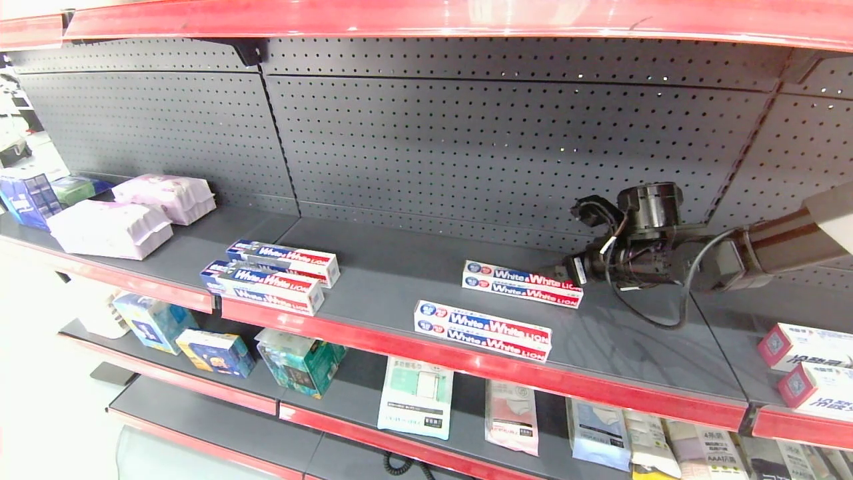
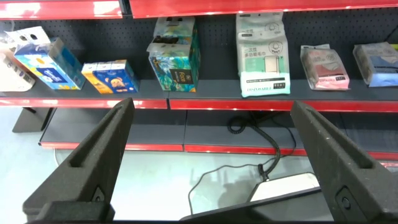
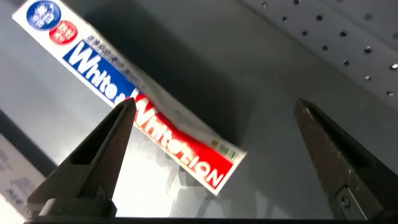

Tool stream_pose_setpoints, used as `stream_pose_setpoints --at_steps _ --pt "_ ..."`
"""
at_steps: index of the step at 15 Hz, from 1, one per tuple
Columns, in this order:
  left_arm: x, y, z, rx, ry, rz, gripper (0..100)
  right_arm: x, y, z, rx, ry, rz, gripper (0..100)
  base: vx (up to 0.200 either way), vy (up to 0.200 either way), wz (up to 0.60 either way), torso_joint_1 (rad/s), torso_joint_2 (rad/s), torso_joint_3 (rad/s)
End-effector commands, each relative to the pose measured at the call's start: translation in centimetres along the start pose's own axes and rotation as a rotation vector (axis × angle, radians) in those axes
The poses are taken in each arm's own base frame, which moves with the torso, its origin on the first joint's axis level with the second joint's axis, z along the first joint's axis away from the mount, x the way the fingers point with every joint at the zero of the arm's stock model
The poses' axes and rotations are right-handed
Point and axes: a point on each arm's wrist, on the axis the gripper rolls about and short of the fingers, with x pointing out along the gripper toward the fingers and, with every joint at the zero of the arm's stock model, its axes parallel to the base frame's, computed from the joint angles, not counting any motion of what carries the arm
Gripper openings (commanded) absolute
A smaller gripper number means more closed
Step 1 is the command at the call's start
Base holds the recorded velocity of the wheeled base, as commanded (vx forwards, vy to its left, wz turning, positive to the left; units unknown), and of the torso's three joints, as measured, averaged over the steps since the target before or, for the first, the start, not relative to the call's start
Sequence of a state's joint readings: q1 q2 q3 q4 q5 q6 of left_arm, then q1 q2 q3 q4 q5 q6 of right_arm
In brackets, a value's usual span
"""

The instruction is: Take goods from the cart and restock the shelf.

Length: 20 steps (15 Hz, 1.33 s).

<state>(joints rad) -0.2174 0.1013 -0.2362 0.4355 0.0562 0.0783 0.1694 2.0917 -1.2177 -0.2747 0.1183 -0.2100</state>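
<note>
Front box (image 1: 482, 330): on shelf (image 1: 400, 267). Rear box (image 1: 522, 284): just behind front box; likely light, stiff, slick; grip across narrow sides. Right tool (image 1: 565, 271): behind-right of front box, spread, empty. Left tool (image 2: 211, 109): spread, empty.

— What sits ahead of the right gripper (image 3: 214, 102)?
— A toothpaste box (image 3: 93, 59), flat on the grey shelf (image 3: 267, 74), its red end between the spread fingers (image 3: 93, 162), closer to one.
— Touching?
— Hard to tell; it looks just clear. A white edge (image 3: 12, 183) beside that finger may be another box. The pegboard back panel (image 3: 348, 37) stands beyond.
</note>
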Motion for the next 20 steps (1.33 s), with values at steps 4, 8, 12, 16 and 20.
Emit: stream_pose_setpoints --at_steps 4,8,12,16,20 --pt "0.0 0.0 0.0 0.000 0.000 0.000 100 1.2 -0.2 -0.9 0.005 0.032 -0.005 100 0.000 0.000 0.00 0.000 0.00 0.000" --pt "0.0 0.0 0.0 0.000 0.000 0.000 100 1.4 -0.3 -1.1 0.007 0.039 -0.007 100 0.000 0.000 0.00 0.000 0.00 0.000" --pt "0.0 0.0 0.0 0.002 0.000 0.000 100 1.4 -0.4 -1.1 0.008 0.037 -0.008 100 0.000 0.000 0.00 0.000 0.00 0.000" --pt "0.0 0.0 0.0 0.000 0.000 0.000 100 1.5 -0.3 -1.5 0.008 0.052 -0.005 100 0.000 0.000 0.00 0.000 0.00 0.000" --pt "0.0 0.0 0.0 0.000 0.000 0.000 100 1.7 -0.2 -1.8 0.009 0.061 -0.002 100 0.000 0.000 0.00 0.000 0.00 0.000"
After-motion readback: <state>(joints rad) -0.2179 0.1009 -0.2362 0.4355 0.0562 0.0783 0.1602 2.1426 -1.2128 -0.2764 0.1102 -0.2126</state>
